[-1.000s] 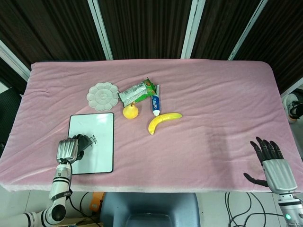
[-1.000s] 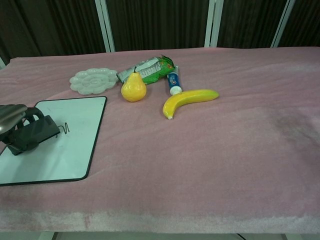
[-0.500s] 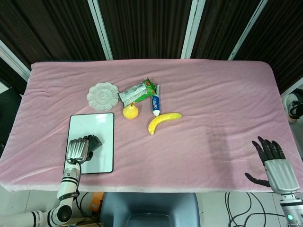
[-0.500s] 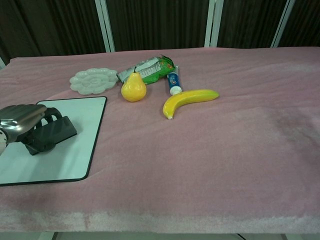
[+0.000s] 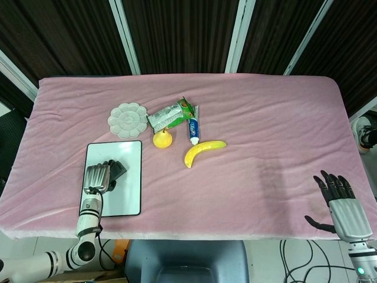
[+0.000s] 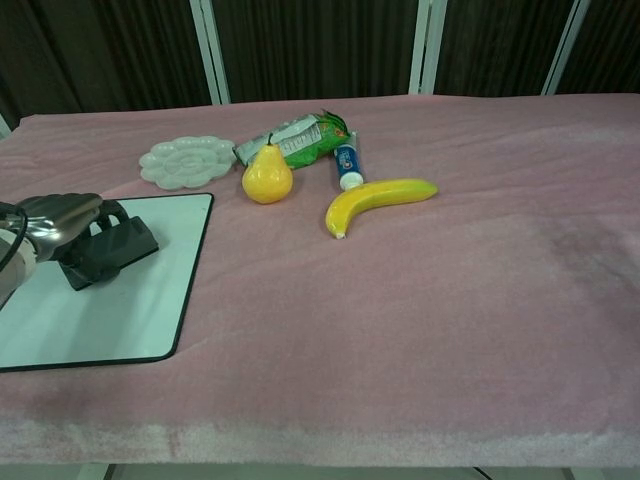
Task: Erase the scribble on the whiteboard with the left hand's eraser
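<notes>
Scribble gone since a second ago; left hand (image 6: 62,218) has slid the eraser (image 6: 108,252) up the whiteboard (image 6: 120,310).

Nearest, the right hand (image 5: 340,203) hangs off the table's (image 5: 265,118) front edge, fingers spread wide and holding nothing. On the left, fingers curl around the dark block eraser, which rests flat on the whiteboard's upper half; the white surface shows clean, black-framed, lying by the table's front-left edge. Farther back sit a banana (image 5: 201,151), a pear (image 5: 162,139), a toothpaste tube (image 5: 193,130), a green packet (image 5: 171,115) and a white palette (image 5: 128,119).
</notes>
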